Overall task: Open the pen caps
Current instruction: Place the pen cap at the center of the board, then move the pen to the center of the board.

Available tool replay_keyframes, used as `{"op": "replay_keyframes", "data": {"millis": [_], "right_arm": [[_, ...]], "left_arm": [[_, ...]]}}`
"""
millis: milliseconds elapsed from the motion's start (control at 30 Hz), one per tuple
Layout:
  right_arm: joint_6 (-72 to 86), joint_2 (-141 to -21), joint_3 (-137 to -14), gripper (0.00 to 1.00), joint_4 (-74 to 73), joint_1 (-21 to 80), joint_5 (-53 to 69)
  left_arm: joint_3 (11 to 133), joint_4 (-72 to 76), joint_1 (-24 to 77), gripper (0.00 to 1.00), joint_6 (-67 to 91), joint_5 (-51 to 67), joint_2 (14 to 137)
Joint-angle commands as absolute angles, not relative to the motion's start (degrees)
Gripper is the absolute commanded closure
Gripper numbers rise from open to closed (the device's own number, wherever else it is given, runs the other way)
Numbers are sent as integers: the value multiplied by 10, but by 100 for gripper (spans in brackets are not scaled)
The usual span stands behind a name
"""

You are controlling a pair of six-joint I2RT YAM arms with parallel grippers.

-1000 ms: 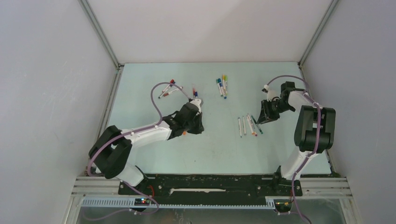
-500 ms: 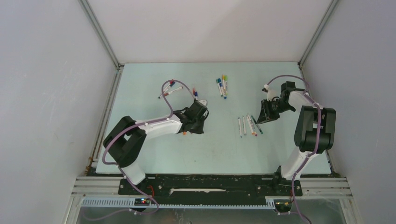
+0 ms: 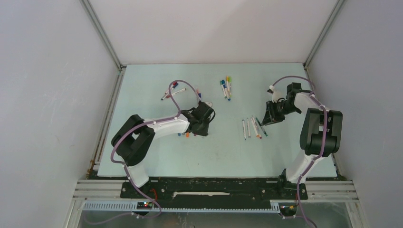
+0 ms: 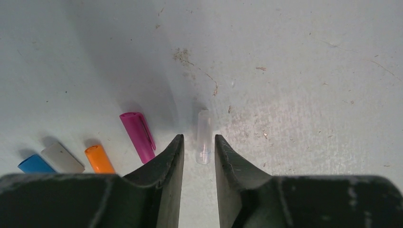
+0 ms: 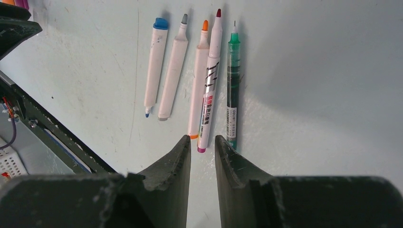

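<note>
Operator: Since the earlier frame, left hand (image 4: 198, 152) shifts right and parts its jaws slightly; it holds nothing. A clear cap (image 4: 204, 137) lies on the counter (image 4: 304, 71) just ahead.

Technician: Magenta cap (image 4: 138, 136), orange cap (image 4: 99, 159) lie beside it. Caps look light, rigid, slippery: grip mid-length. Right hand (image 5: 202, 152) hovers narrowly parted, empty, over uncapped pens (image 5: 209, 80).

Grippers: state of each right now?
Left gripper: open, holding nothing; a clear cap lies on the table just ahead of its fingers.
Right gripper: open, empty, above the pens.
</note>
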State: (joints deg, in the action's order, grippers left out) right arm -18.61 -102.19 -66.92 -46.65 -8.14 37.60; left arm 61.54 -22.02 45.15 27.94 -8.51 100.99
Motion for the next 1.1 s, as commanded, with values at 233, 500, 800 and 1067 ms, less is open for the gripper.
{"op": "replay_keyframes", "data": {"millis": [233,500,800,1067], "right_arm": [[-193,-984,-689,72,-475,-91,399],[-203,-967,-689,72,-478,-94,411],[-209,-952,-689,72,-479,-97,423],[-211,-951,-689,72,-481,-98,426]], "left_arm": [[635,-202,454,67,262,-117,930],[616,-148,453,58,205,-258,793],[555,-28,418,0,186,-373,708],[649,-98,333,0,247,-175,806]]}}
